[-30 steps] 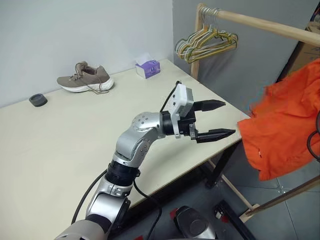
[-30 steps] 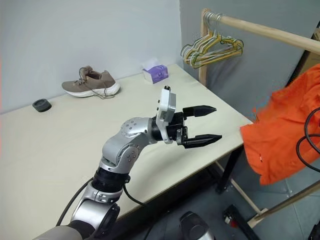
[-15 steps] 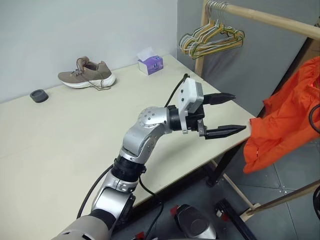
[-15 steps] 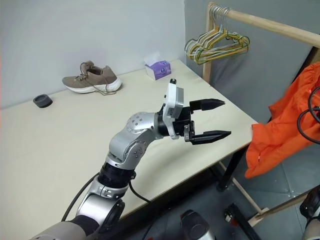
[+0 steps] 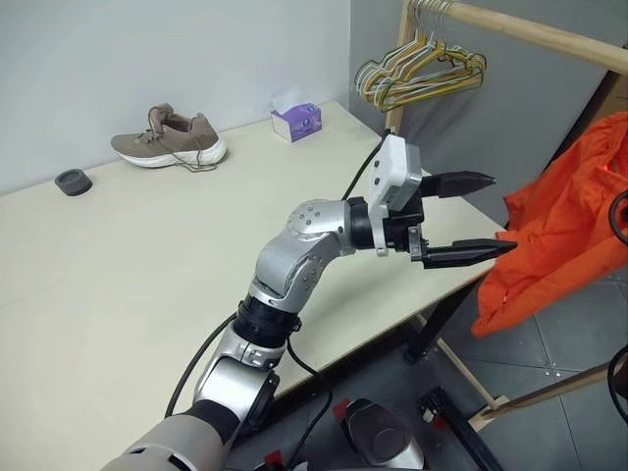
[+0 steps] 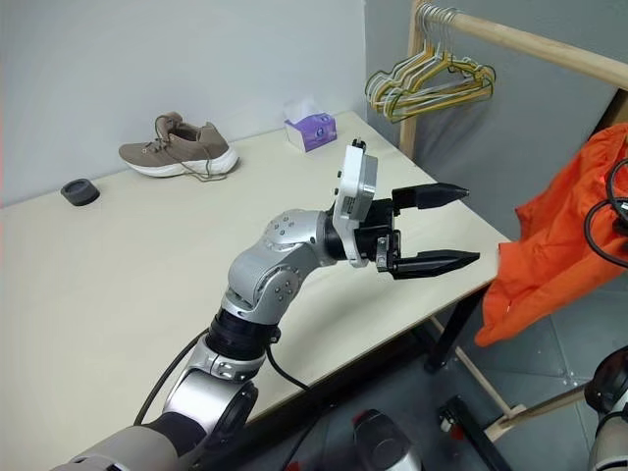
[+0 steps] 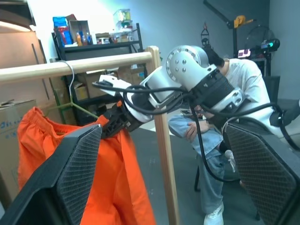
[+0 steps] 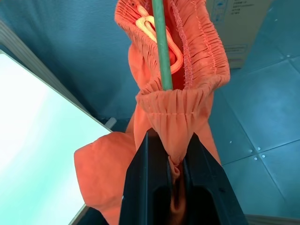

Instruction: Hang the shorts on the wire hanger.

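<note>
Nearest, low in the frame of the head views, the left arm rises from the bottom edge and reaches toward the right, its left hand (image 5: 469, 218) spread wide with nothing between the two black fingers, held in the air over the right-hand edge of the pale surface (image 5: 118, 265). Just past those fingertips, at the right side of the frame, the shorts (image 5: 559, 221) hang as a bright orange bundle off the side of the surface, close to the lower fingertip without clearly touching it.

From the right wrist view, the right hand (image 8: 172, 154) is clamped shut on a fold of the gathered waistband, and a thin green rod, part of the wire hanger (image 8: 161, 44), runs up through the waistband opening beside an orange drawstring. From the left wrist view the same grip shows at the top of the shorts, under a wooden rail (image 7: 70, 67), with a seated person (image 7: 225, 126) beyond it.

Farther back on the surface, toward the upper left, lie a small dark round object (image 5: 73, 182), then a tan shoe (image 5: 169, 139), then a purple tissue box (image 5: 296, 122) near the far corner. At the upper right, a bunch of yellow, green and grey hangers (image 5: 422, 74) hangs from the rail against the grey wall
</note>
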### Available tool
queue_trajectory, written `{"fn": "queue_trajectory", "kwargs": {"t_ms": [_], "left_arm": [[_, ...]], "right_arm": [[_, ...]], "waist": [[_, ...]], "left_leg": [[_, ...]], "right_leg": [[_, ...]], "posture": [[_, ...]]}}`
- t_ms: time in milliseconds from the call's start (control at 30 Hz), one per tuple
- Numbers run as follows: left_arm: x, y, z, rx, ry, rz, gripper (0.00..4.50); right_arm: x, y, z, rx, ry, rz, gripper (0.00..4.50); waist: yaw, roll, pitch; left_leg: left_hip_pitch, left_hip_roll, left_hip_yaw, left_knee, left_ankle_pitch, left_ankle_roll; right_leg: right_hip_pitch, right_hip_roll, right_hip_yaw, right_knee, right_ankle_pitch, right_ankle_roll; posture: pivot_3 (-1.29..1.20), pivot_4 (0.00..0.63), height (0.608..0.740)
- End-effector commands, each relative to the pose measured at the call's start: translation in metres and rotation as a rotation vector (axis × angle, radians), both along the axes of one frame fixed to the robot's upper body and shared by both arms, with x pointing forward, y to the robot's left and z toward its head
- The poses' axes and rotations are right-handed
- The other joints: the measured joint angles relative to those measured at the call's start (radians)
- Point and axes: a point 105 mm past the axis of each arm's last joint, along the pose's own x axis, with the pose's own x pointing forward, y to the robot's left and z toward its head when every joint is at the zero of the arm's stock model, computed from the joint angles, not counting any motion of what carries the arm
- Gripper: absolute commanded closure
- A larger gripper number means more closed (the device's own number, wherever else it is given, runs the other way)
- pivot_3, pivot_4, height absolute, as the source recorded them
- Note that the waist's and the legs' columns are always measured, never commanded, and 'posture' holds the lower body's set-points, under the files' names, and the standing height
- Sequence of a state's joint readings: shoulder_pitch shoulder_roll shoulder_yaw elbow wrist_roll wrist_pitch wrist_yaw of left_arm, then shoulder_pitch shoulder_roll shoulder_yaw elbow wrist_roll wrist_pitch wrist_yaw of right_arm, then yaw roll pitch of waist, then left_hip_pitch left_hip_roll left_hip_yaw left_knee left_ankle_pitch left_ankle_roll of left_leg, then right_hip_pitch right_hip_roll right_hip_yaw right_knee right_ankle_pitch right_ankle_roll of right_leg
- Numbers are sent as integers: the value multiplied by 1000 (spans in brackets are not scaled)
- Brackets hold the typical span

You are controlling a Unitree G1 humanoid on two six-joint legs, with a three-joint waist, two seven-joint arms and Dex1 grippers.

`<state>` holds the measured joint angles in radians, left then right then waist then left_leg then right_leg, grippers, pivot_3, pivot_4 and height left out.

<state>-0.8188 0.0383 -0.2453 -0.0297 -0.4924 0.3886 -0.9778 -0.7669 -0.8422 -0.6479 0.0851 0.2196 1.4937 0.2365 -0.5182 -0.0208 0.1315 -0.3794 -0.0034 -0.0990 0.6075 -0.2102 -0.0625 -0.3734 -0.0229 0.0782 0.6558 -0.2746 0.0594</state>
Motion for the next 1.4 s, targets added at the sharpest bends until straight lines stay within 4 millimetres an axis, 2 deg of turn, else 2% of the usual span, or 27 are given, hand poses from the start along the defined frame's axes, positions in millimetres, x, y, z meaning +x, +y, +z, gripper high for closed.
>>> {"fn": "queue_trajectory", "kwargs": {"t_ms": [33, 67, 100, 133, 400, 500, 667, 767, 867, 967, 1000, 1067, 1133, 1167, 1233, 1300, 1333, 1400], "left_arm": [[-5, 0, 12, -29, -29, -31, 31], [-6, 0, 11, -23, -32, -36, 31], [-6, 0, 10, -18, -35, -38, 0], [-6, 0, 9, -16, -35, -38, 0], [-6, 0, 8, -9, -35, -40, 0], [-5, 0, 6, -5, -36, -36, 0], [-2, 1, 3, 2, -32, -19, 0], [0, 3, 1, 6, -30, -12, 0], [8, 10, -2, 15, -30, 48, 0], [23, 21, -5, 23, -42, 175, 0], [46, 38, -10, 45, -73, 361, 0], [79, 70, -16, 79, -107, 642, 0], [111, 124, -23, 96, -99, 996, 0], [121, 154, -28, 102, -86, 1159, 0], [128, 206, -37, 99, -80, 1437, 0], [120, 246, -60, 190, -89, 1625, 0], [114, 263, -70, 204, -58, 1700, 0], [108, 276, -78, 201, -12, 1766, 0]], "right_arm": [[-2, 0, 19, -21, -98, -10, 4500], [-3, 1, 20, -21, -106, -7, 4500], [-3, 3, 21, -20, -108, -1, 3877], [-3, 4, 21, -22, -113, 3, 3692], [-3, 13, 27, -34, -165, 15, 973], [-2, 16, 36, -83, -208, 25, 20], [-4, 17, 75, -380, -336, -13, 20], [-2, 25, 85, -476, -381, 13, 20], [8, 53, 97, -562, -464, 142, 20], [18, 84, 97, -591, -522, 293, 20], [26, 111, 90, -588, -552, 414, 20], [34, 149, 81, -599, -603, 569, 20], [41, 193, 60, -570, -644, 759, 20], [42, 213, 49, -523, -672, 850, 20], [42, 245, 27, -477, -704, 995, 20], [44, 271, 1, -444, -707, 1097, 20], [44, 282, -10, -408, -701, 1139, 20], [45, 290, -20, -372, -701, 1177, 20]], "waist": [[-1, 0, 0], [-2, 0, 0], [-2, 0, 0], [-2, 1, 1], [-2, 1, 1], [-2, 1, 1], [-7, 2, 0], [-7, 1, 1], [-8, 1, 1], [-7, 1, 1], [-8, 1, 1], [-11, 1, 1], [-12, 1, 1], [-11, 1, 0], [-2, 1, 0], [20, 1, 0], [32, 1, -1], [79, 1, -1]], "left_leg": [[0, 0, 0, 0, 0, 0], [0, 0, 0, 0, 0, 0], [0, 0, 1, 0, 0, 0], [0, 0, 1, 0, 0, 0], [0, 0, 4, 0, -1, 0], [0, 0, 9, 0, -1, 1], [1, 0, 17, 0, -4, 6], [1, -1, 19, 0, -4, 6], [0, -1, 20, 0, -5, 6], [1, -1, 20, 0, -5, 6], [0, 0, 20, 0, -5, 6], [1, 0, 20, 0, -5, 6], [3, 1, 20, 0, -5, 7], [3, 1, 20, 0, -5, 7], [4, 2, 18, 0, -5, 7], [3, 2, 17, 0, -4, 7], [1, 2, 16, 0, -4, 7], [-3, 0, 16, 1, -5, 7]], "right_leg": [[0, 0, 0, 0, 0, 0], [0, 0, 1, 0, 0, 0], [0, 0, 1, 0, 0, 0], [0, 0, 1, 0, 0, 0], [-1, 0, 5, 0, 0, 1], [-1, 0, 10, 0, 1, 3], [-1, 0, 19, -6, 3, 9], [-1, 0, 21, -10, 4, 12], [-1, 0, 23, -12, 5, 13], [-1, 0, 23, -11, 5, 13], [-1, 1, 23, -11, 5, 13], [0, 1, 23, -10, 8, 18], [0, 1, 24, -9, 10, 21], [0, 2, 24, -9, 10, 22], [0, 3, 23, -8, 11, 23], [-2, 3, 22, -7, 11, 23], [-3, 3, 22, -8, 12, 23], [-7, 1, 22, -7, 12, 23]], "posture": [[-480, 107, 740], [-480, 107, 740], [-481, 107, 740], [-481, 107, 740], [-479, 104, 740], [-475, 102, 740], [-477, 102, 740], [-476, 101, 740], [-474, 100, 740], [-457, 94, 740], [-435, 89, 740], [-418, 86, 740], [-383, 80, 740], [-352, 76, 740], [-320, 69, 740], [-284, 65, 740], [-263, 62, 740], [-231, 58, 740]]}}
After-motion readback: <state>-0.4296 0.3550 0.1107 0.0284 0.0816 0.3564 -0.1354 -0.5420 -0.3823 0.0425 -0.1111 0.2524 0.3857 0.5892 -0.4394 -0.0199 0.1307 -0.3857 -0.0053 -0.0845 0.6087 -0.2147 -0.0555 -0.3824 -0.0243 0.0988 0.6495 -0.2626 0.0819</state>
